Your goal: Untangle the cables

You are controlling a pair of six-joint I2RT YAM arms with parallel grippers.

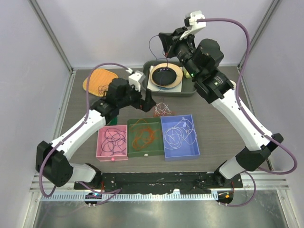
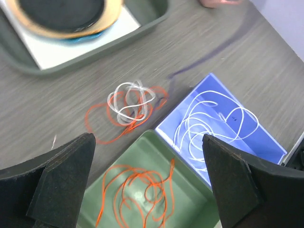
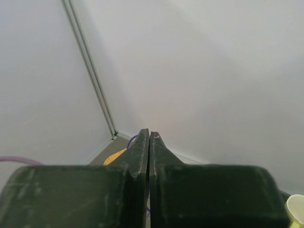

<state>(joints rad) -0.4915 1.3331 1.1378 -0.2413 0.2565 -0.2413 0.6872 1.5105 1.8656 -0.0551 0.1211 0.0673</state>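
Note:
A small tangle of white and orange cables [image 1: 162,110] lies on the table behind the bins; it also shows in the left wrist view [image 2: 130,105]. My left gripper [image 1: 148,101] is open and empty, hovering just left of the tangle, its jaws [image 2: 147,140] wide apart. My right gripper [image 1: 167,47] is raised high over the back tray, shut [image 3: 149,133] on a thin dark purple cable [image 1: 150,47] that hangs down towards the tangle; it is a blurred line in the left wrist view [image 2: 209,56].
Three bins stand in a row: pink [image 1: 100,153] with purple cables, green [image 1: 131,153] with orange cables, blue [image 1: 194,153] with white cables. A grey tray [image 1: 145,81] holds a white board and a black bowl. An orange plate [image 1: 97,76] lies back left.

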